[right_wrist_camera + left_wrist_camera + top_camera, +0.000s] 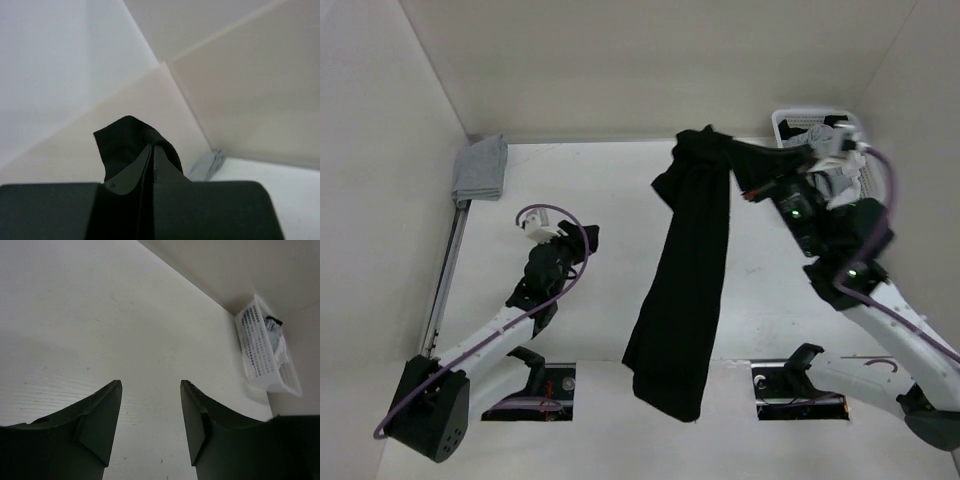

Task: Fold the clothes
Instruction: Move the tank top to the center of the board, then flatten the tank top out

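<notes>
Between the closed fingers of the right gripper point(151, 156), the black T-shirt point(685, 290) is being pinched by a bunched edge, and it is hanging in a long narrow drape below and to the left of that gripper. The left gripper point(150, 386) is hovering over the bare table point(75, 315) with its jaws about half open, gripping nothing. The shirt is hanging to its right, apart from it. A white basket point(260, 347) is sitting far ahead of it, rightward.

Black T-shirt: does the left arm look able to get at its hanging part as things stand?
Probably yes. The left gripper is open and empty, and only bare table lies between it and the black T-shirt hanging from the shut right gripper. Whether its reach suffices is uncertain.
</notes>
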`<state>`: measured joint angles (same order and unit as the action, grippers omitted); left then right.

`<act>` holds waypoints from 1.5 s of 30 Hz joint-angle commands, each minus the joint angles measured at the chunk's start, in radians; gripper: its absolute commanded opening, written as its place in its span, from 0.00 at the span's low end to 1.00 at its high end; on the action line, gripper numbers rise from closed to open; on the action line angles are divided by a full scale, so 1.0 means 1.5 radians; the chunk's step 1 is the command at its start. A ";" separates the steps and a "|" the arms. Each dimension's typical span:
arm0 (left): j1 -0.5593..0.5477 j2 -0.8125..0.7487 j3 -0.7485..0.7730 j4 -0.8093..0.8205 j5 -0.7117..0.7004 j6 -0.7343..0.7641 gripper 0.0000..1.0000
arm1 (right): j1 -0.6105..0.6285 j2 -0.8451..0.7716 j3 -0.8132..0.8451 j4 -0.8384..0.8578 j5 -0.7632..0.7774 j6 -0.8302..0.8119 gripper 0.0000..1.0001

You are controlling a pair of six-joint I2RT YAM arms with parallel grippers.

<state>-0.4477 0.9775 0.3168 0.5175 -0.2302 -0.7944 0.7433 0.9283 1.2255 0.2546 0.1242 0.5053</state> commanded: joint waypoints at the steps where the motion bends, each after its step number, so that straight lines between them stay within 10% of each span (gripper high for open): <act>1: 0.053 -0.056 -0.024 -0.041 -0.008 -0.039 0.48 | -0.076 0.107 -0.138 0.126 -0.166 0.121 0.03; 8: 0.038 -0.034 -0.020 -0.065 -0.006 -0.013 0.48 | -0.269 0.444 -0.139 0.250 -0.254 0.257 0.20; 14: -0.042 -0.013 -0.010 -0.135 -0.008 0.041 0.46 | -0.257 0.411 -0.144 0.151 -0.170 0.175 0.46; 19: -0.141 0.021 0.015 -0.214 0.002 0.081 0.42 | -0.148 0.277 -0.281 -0.076 0.033 0.114 0.01; 22: -0.174 0.072 0.027 -0.219 0.021 0.089 0.44 | -0.044 0.193 -0.370 -0.198 0.151 0.161 0.03; 27: -0.183 0.148 0.038 -0.198 0.031 0.088 0.47 | 0.121 0.061 -0.480 -0.414 0.195 0.388 0.39; 34: -0.188 0.175 0.052 -0.172 0.029 0.085 0.47 | 0.240 0.082 -0.485 -0.498 0.191 0.503 0.46; 41: -0.193 0.170 0.043 -0.156 0.024 0.079 0.47 | 0.251 0.182 -0.473 -0.425 0.145 0.500 0.43; 45: -0.185 0.159 0.032 -0.149 0.025 0.082 0.47 | 0.248 0.224 -0.458 -0.386 0.138 0.488 0.12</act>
<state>-0.7300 1.2400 0.3557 0.2424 -0.1940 -0.6796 1.1095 1.2209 0.5182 -0.3614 0.3470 1.2335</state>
